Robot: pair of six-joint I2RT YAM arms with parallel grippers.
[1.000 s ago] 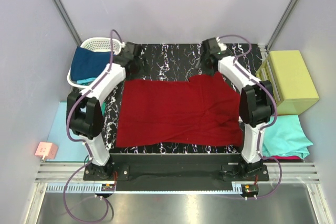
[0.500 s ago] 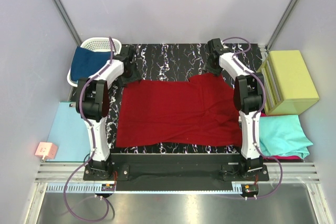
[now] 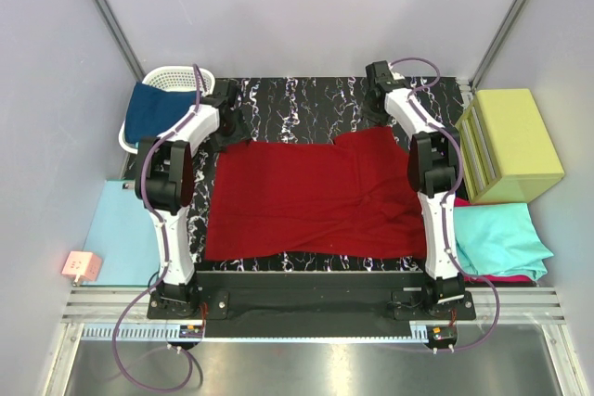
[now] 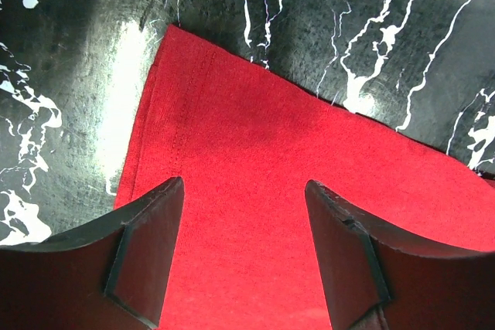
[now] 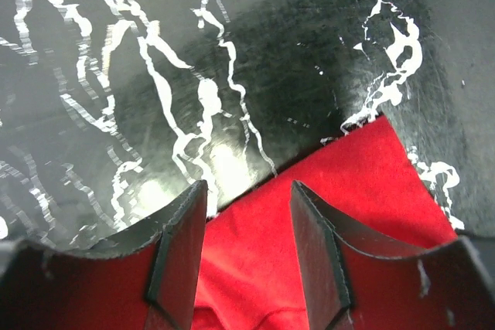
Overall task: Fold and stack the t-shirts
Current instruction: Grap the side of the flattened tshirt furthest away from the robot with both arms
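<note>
A dark red t-shirt lies spread flat on the black marbled table. My left gripper stands open at the shirt's far left corner. In the left wrist view the left gripper has red cloth between and under its fingers. My right gripper is open at the far right corner. From the right wrist camera, the right gripper straddles the shirt's far edge. Neither pair of jaws pinches cloth. A navy blue t-shirt hangs in the basket. Teal and magenta t-shirts lie at the right.
A white basket stands at the far left. A yellow-green box sits on the right. A pale-blue sheet lies left of the table with a small pink block beside it. Grey walls close in the back and sides.
Both arms have drawn their elbows in and straightened, and the grippers have settled at the red shirt's far corners. The left jaws have narrowed a little. The shirt has not moved.
</note>
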